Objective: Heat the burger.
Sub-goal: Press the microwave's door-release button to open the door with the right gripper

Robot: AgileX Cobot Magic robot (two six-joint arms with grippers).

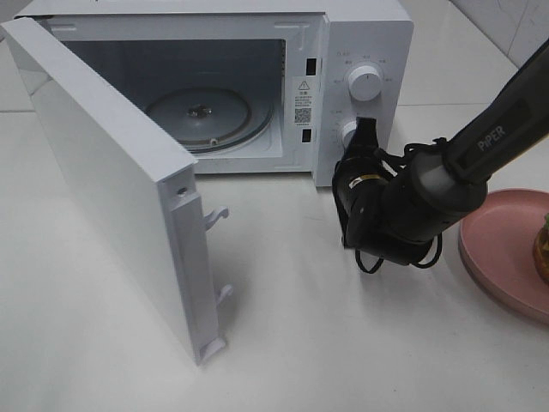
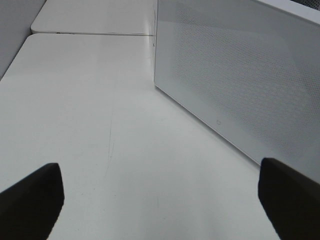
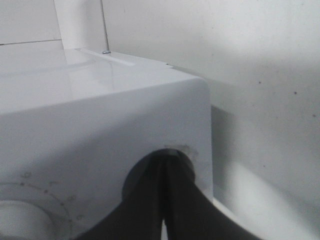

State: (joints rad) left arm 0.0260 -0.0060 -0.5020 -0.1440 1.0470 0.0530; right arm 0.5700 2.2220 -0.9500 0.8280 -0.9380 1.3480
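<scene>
While right claw is pressed together at microwave dial, burger lies well apart

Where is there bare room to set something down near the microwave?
Bare: the table between the door and the right gripper, and the turntable. Also the table outside the door, by the open left gripper. Crowded: the right side, with that gripper and the plate.

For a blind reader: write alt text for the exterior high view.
A white microwave has its door swung wide and glass turntable bare; the right gripper is at its lower knob. The burger peeks in on a pink plate.
</scene>
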